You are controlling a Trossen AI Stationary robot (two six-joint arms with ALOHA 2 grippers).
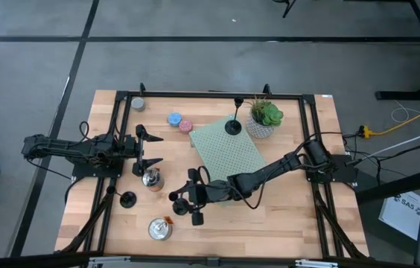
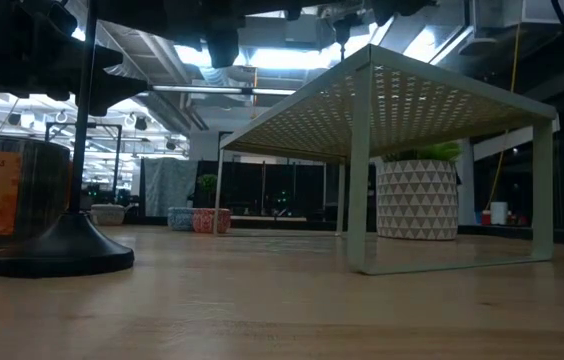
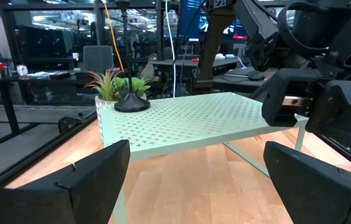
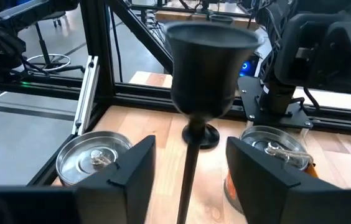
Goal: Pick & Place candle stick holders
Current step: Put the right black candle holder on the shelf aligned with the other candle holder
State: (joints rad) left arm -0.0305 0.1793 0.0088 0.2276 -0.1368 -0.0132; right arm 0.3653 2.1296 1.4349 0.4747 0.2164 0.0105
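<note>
Closest to the right wrist lens you have one of the candle stick holders [image 4: 203, 62], its black cup filling the view and its thin stem running down between the jaws of the right gripper [image 4: 191, 149]. Those jaws are released: they stand either side of the stem with a gap on both sides, not gripping it. From above, you can see this holder standing on the counter [image 1: 284, 216] near the front, just off the front corner of the pale green perforated rack [image 1: 228, 152].

Beside it in the low view sits a silver tin [image 2: 12, 190] with an orange label; you can't read its lettering, which is cut off and dim. A second tin [image 1: 160, 228] lies nearer the front edge.

The counter is light wood inside a black frame, with grey floor around it.

A second holder [image 1: 127, 199] stands on the wood further left. The left gripper [image 3: 195, 149] hovers beside the first tin, its jaws wide apart and empty.

The third holder [image 1: 233, 126] stands on the rack's far end, next to the potted plant [image 1: 263, 117].
</note>
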